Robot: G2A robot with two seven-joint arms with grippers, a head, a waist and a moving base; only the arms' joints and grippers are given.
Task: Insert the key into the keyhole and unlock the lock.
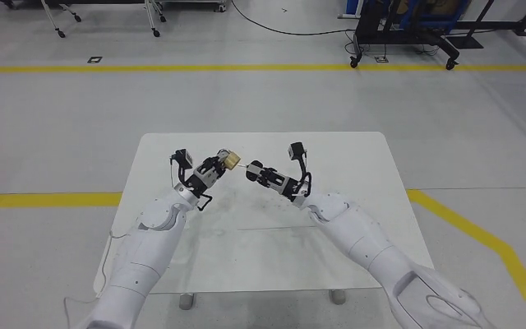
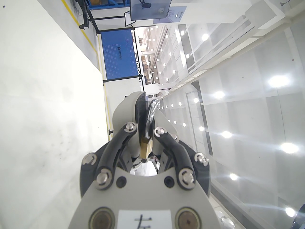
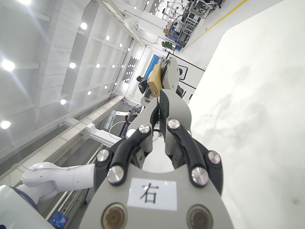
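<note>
My left gripper (image 1: 222, 162) is shut on a brass padlock (image 1: 233, 158), held above the far half of the white table (image 1: 353, 247). In the left wrist view the padlock (image 2: 145, 147) shows between the shut fingers (image 2: 139, 110), its shiny shackle higher up. My right gripper (image 1: 254, 170) faces it from the right, shut on a thin metal key (image 3: 157, 104). In the right wrist view the key's tip meets the keyhole end of the padlock (image 3: 155, 78), which sticks out of the left gripper (image 3: 168, 70). How deep the key sits I cannot tell.
Both arms hang over the table's far half. Yellow floor tape (image 1: 246, 67) runs beyond the table, and wheeled racks (image 1: 403, 33) stand at the back of the room.
</note>
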